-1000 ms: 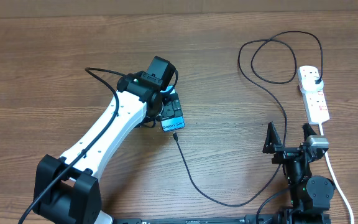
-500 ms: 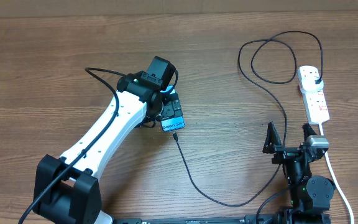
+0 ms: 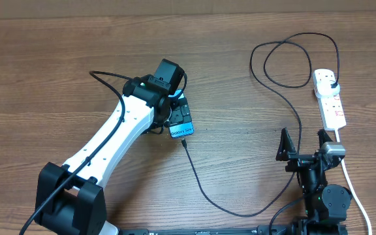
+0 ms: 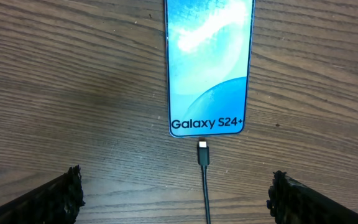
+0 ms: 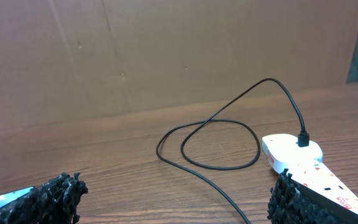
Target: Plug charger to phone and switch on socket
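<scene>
The phone (image 4: 209, 62) lies flat on the wood with its blue screen lit and dark text at its near end. The charger's small black connector (image 4: 203, 153) lies just below that end, its silver tip showing and pointing at the phone's edge. My left gripper (image 4: 179, 198) hovers open over the cable behind the connector, holding nothing. In the overhead view the phone (image 3: 182, 123) peeks out from under the left gripper (image 3: 175, 112). The charger cable (image 3: 204, 190) runs across to the white socket (image 3: 332, 104), where its plug (image 3: 331, 81) sits. My right gripper (image 3: 303, 140) is open, short of the socket (image 5: 294, 155).
The charger cable forms a loop (image 3: 291, 62) on the table left of the socket, also seen as a loop (image 5: 219, 143) ahead of the right gripper. The socket's thick white cord (image 3: 352, 186) runs down past the right arm. A brown wall (image 5: 166, 50) stands behind the table.
</scene>
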`<action>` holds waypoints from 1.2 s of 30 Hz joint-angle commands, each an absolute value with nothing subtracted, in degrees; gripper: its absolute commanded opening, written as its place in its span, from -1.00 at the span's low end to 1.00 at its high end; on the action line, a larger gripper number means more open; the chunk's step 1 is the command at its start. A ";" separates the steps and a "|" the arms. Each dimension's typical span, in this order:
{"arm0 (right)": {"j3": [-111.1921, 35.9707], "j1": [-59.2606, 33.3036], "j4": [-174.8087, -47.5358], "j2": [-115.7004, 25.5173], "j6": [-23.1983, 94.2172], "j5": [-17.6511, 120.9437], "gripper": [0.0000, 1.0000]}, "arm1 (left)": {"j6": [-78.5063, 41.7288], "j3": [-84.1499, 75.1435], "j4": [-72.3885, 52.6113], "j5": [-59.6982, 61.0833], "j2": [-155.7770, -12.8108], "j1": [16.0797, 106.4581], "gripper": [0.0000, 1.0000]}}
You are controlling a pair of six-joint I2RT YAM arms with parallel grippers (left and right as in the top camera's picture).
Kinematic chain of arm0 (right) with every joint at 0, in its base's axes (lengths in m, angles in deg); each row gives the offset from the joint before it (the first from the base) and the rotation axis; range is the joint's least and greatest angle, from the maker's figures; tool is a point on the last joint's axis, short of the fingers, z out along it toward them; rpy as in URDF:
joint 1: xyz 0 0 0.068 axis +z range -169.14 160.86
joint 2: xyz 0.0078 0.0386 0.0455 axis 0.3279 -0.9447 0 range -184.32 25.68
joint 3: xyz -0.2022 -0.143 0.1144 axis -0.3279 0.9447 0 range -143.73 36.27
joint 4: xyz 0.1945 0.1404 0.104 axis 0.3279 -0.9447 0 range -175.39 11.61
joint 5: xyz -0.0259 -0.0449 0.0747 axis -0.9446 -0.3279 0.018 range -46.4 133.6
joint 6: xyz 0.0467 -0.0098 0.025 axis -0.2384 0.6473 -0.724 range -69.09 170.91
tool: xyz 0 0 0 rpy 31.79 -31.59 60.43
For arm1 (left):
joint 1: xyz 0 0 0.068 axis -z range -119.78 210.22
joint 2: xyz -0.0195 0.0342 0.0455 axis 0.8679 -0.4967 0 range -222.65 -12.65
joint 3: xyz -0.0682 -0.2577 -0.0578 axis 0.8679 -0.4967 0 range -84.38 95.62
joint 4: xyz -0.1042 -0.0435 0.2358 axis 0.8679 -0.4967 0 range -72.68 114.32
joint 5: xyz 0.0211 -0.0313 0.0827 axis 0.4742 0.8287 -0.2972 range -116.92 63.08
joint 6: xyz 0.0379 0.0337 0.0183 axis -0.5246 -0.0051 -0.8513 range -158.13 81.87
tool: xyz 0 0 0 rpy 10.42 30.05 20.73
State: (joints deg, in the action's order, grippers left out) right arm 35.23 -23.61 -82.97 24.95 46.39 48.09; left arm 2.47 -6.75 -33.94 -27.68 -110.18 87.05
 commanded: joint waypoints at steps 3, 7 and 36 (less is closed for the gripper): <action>35.82 -23.81 -82.81 25.52 46.28 48.01 1.00 | 4.38 -6.67 -33.90 -28.84 -110.90 87.27 0.99; 35.82 -23.81 -82.81 25.52 46.28 48.01 1.00 | 4.38 -6.67 -33.92 -28.84 -110.90 87.27 0.99; 35.82 -23.81 -82.81 25.52 46.28 48.01 1.00 | 4.33 -6.67 -34.34 -28.84 -118.20 87.31 0.99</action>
